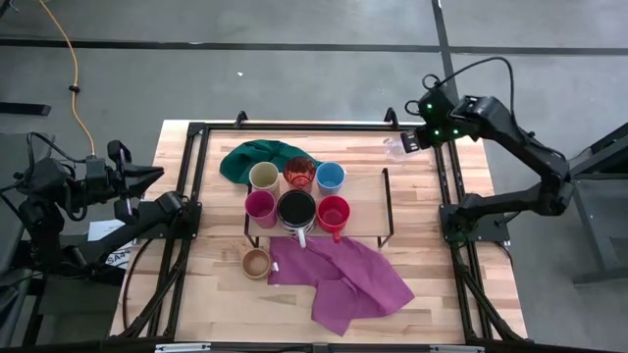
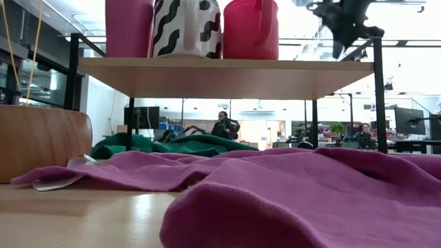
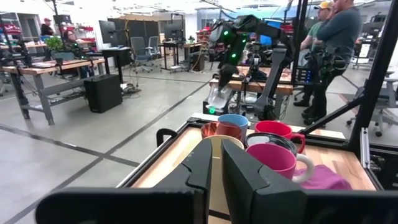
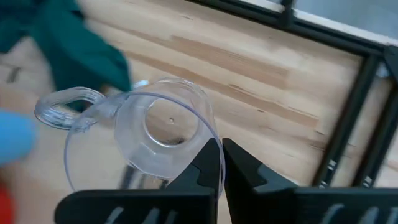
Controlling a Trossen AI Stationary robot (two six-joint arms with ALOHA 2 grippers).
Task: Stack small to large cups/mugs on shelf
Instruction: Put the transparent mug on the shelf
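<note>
So here's where we're at: the right gripper has its jaws pinched on the rim of the clear glass cup, and it's holding it up in the air over the far right part of the surface, just past the shelf's right end. In the wrist view we look straight down into the cup, so it hangs roughly mouth-up, handle sticking out sideways away from the jaws.

The thing the next move turns on, as we read it: the shelf lies toward the surface's middle from the held cup, and six cups already sit on it in two rows. Back row is cream cup, translucent red cup, blue cup; front row is magenta cup, striped mug, red mug. The bare board is all at the right end, closest to the right arm, so that arm is clearly the handier one.

The left gripper waits off the surface's left edge, jaws nearly together with nothing in them.

Still down on the surface: the wooden cup near the front-left, next to the purple cloth; the green cloth sits at the back-left by the shelf. Behind it all is an open workshop with desks and a few people standing around.
</note>
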